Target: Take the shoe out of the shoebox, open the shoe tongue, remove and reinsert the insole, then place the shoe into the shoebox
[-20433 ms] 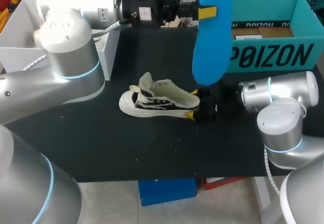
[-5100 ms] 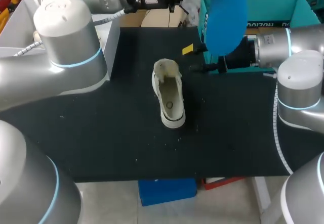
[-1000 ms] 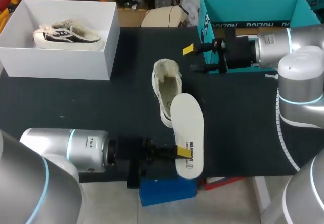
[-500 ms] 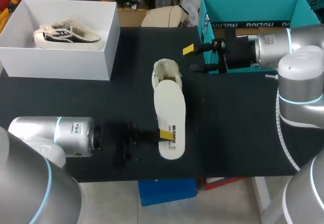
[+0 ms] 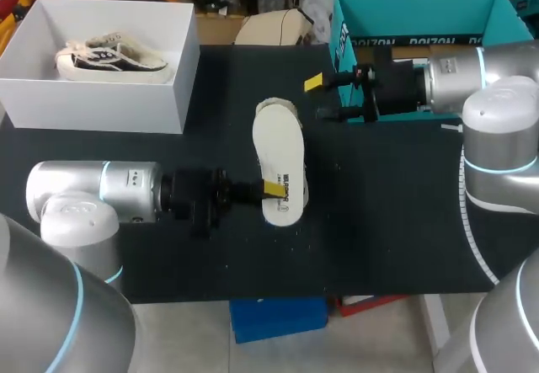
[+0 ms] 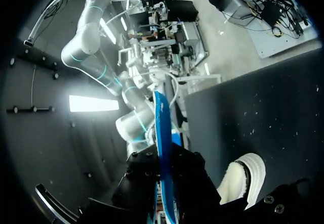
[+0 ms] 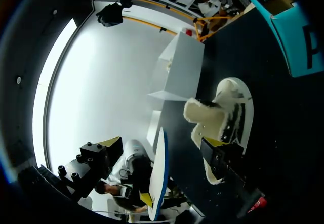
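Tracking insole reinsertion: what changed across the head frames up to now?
The left gripper, shut on the insole, swung it from high by the teal shoebox down to the table's near edge, white side up, then over the sneaker, lengthwise. The right gripper let go of the sneaker, now sole-down, and backed toward the shoebox; both unmoved in the last second. White box unchanged.

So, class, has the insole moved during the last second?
Yes: the insole, in the left gripper, went from the table's near edge to over the shoe.
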Tool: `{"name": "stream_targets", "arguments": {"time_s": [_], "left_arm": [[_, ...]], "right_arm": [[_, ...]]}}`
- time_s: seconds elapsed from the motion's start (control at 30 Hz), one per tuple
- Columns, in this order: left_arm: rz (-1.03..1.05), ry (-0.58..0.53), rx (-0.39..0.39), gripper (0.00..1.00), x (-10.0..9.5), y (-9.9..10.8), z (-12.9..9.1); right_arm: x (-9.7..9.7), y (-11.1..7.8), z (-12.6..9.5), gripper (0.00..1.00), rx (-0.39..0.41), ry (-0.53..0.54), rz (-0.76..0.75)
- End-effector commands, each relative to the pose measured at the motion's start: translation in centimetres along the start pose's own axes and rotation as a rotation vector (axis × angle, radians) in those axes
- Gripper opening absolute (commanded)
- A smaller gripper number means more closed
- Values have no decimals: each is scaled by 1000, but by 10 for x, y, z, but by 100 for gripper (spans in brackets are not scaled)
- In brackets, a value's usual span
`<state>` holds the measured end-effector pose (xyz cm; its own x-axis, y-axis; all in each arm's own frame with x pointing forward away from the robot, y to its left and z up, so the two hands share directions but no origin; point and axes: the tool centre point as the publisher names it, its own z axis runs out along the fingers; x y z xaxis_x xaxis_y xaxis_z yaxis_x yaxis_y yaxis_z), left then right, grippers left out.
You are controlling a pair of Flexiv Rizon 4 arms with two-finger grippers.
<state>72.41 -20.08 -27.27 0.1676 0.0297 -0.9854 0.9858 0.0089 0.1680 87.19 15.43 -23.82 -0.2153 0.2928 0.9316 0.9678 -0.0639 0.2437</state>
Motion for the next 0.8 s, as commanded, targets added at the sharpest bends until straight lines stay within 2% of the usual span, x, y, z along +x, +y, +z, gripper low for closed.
{"name": "stream_targets", "arguments": {"time_s": [0.03, 0.37, 0.8], "left_arm": [[2, 2, 32, 0, 4, 30, 8], [18, -4, 21, 0, 6, 67, 12], [21, -6, 17, 0, 7, 73, 13]], "right_arm": [[0, -1, 1, 100, -3, -1, 0], [0, -1, 1, 100, -3, -1, 0], [0, -1, 1, 100, -3, -1, 0]]}}
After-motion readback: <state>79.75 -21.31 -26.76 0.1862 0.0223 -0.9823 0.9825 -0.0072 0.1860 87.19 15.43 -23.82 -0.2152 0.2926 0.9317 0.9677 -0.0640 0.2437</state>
